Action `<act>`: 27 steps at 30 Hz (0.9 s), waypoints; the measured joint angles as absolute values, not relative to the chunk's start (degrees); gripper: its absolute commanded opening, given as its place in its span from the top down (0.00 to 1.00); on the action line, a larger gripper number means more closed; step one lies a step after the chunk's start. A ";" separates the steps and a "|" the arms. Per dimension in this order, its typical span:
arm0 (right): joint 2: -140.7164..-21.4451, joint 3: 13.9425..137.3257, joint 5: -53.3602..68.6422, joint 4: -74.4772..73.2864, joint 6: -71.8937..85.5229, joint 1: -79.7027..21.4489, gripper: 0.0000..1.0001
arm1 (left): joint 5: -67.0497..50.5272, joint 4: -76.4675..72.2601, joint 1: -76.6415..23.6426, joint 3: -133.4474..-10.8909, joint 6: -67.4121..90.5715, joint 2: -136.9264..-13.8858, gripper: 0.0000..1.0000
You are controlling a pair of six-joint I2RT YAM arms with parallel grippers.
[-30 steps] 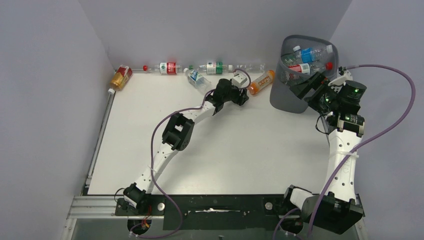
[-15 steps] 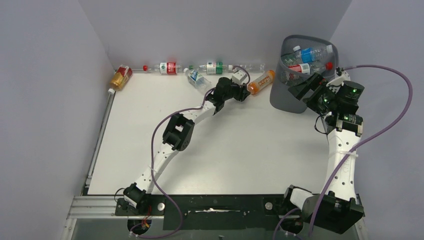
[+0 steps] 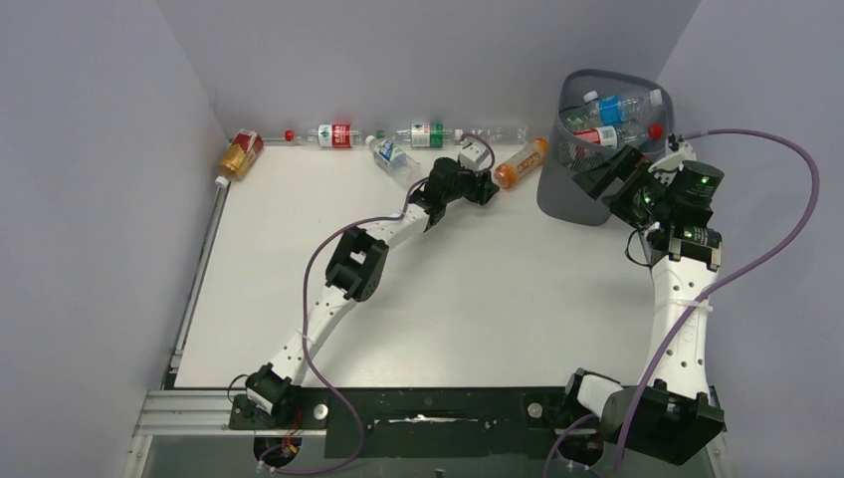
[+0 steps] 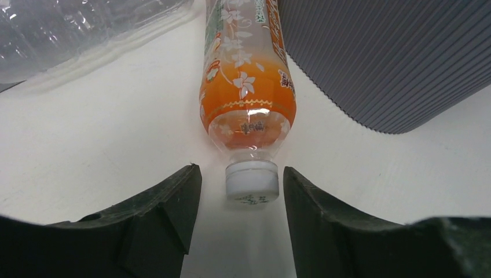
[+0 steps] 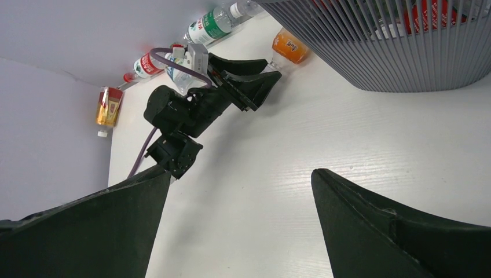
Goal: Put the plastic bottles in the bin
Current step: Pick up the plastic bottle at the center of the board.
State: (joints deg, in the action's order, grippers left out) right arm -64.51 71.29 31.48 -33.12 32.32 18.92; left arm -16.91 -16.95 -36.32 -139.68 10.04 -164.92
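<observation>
An orange bottle (image 3: pixel 521 163) lies on the table by the dark grey mesh bin (image 3: pixel 597 149). In the left wrist view its white cap (image 4: pixel 252 182) sits between my open fingers, apart from both. My left gripper (image 3: pixel 486 187) is open at the cap end of the orange bottle (image 4: pixel 248 75). My right gripper (image 3: pixel 609 182) is open and empty, in front of the bin (image 5: pixel 405 46). Several bottles (image 3: pixel 607 118) lie inside the bin. More bottles line the back wall: an amber one (image 3: pixel 240 154), a red-labelled one (image 3: pixel 333 134), a blue-labelled one (image 3: pixel 392 156), a green-labelled one (image 3: pixel 428 134) and a clear one (image 3: pixel 498 133).
The grey walls close the table at the back and both sides. The bin wall (image 4: pixel 394 58) stands close to the right of the orange bottle. A crumpled clear bottle (image 4: pixel 81 29) lies to its left. A purple cable (image 3: pixel 776 239) loops off the right arm.
My left gripper has barely moved and is still at the cap of the orange bottle. The right gripper has shifted slightly toward the bin.
</observation>
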 measured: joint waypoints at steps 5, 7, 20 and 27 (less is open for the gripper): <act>-64.51 71.20 31.46 -33.10 32.29 18.65 0.01 | -16.91 -17.10 -36.32 -139.68 10.33 -165.16 0.42; -64.51 71.05 31.46 -33.01 32.29 18.65 0.01 | -16.91 -17.41 -36.34 -139.68 10.33 -165.16 0.44; -64.53 69.47 31.46 -32.99 32.08 18.63 0.01 | -17.37 -17.91 -36.32 -140.51 11.66 -165.88 0.70; -64.82 69.30 31.48 -32.60 32.10 18.63 0.01 | -17.96 -19.59 -36.27 -137.49 11.57 -165.07 0.77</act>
